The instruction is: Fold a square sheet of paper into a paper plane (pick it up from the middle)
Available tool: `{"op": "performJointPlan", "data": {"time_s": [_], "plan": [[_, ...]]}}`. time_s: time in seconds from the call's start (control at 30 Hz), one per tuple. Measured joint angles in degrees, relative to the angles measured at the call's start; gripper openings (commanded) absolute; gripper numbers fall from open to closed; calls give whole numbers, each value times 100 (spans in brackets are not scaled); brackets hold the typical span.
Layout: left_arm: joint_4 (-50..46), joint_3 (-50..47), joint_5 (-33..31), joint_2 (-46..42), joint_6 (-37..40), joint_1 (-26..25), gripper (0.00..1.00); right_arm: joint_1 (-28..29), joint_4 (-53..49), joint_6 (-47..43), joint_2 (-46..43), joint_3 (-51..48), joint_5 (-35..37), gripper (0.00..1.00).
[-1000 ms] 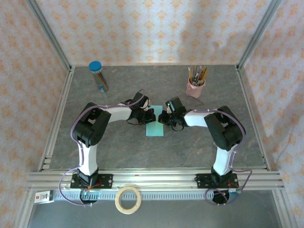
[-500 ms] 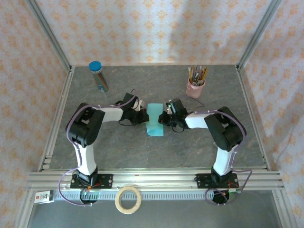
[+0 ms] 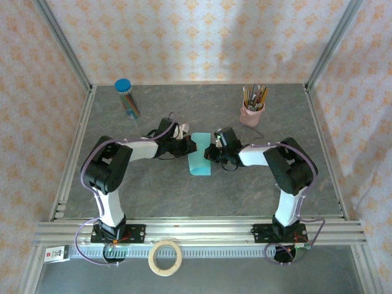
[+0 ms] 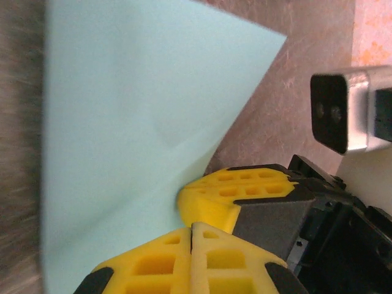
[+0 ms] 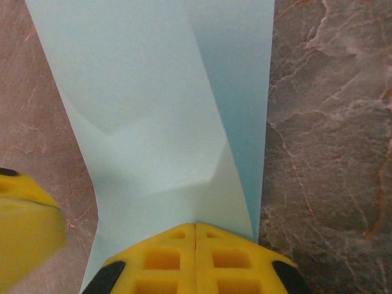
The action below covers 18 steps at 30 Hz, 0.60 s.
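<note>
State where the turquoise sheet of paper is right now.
In the top view, the turquoise sheet of paper sits mid-table between the left gripper and the right gripper, the right one pinching its edge.

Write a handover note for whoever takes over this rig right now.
Left gripper: shut, tips at the edge of the sheet of paper; unclear whether it grips it.
Right gripper: shut on the sheet's other side.
Sheet: between the two grippers, partly lifted, creased, one layer folded over another.
Done: early folds.
Left: the remaining folds; no pointed plane shape yet.
</note>
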Motion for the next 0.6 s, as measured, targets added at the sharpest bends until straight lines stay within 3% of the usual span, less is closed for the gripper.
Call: {"op": "performJointPlan", "data": {"time_s": [0.2,0.6], "plan": [[83,90,7,531,-153,13,0,0,0,-2,0,2,2,2],[111,-33,426,551,-109,732,0,0,0,-2,0,-2,20,2]]}}
